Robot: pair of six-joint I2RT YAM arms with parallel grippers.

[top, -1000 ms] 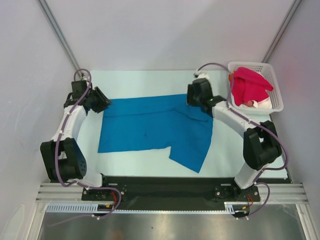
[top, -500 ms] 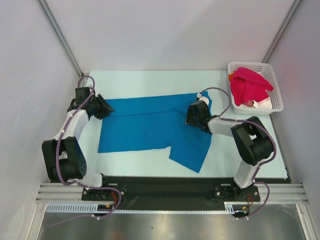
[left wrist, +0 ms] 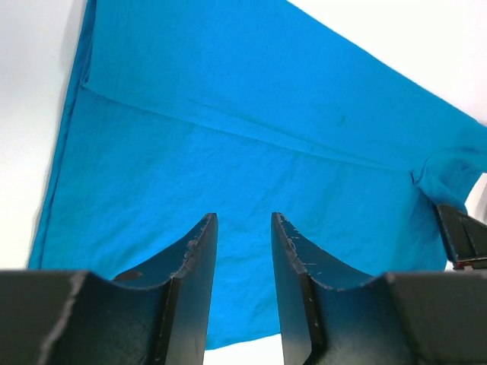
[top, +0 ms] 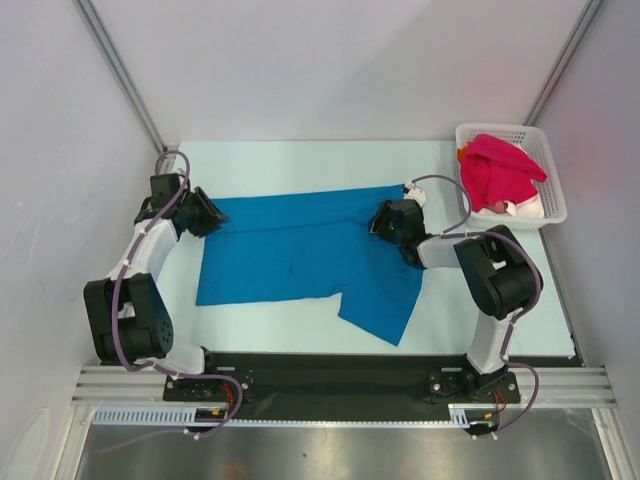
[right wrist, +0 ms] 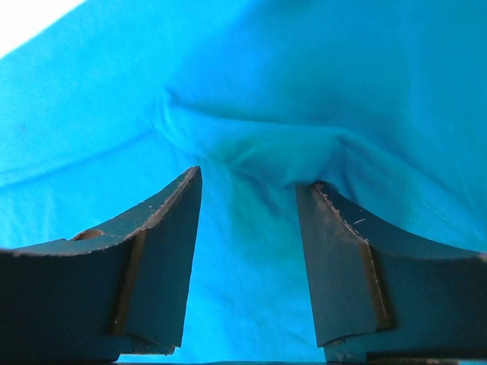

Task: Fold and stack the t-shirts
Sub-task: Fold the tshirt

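2 arms are pictured from above, the left arm (top: 135, 262) and the right arm (top: 492, 285), each built of white shells joined by rounded black joint housings. Grey-purple cables (top: 441, 178) are looped along the links and down to the bases. In the wrist views the fingers (left wrist: 190, 281) are shown as 2 dark, curved blades with scuffed, chipped edges, and a round hole is seen in 1 blade of each pair.

No legible text or markings
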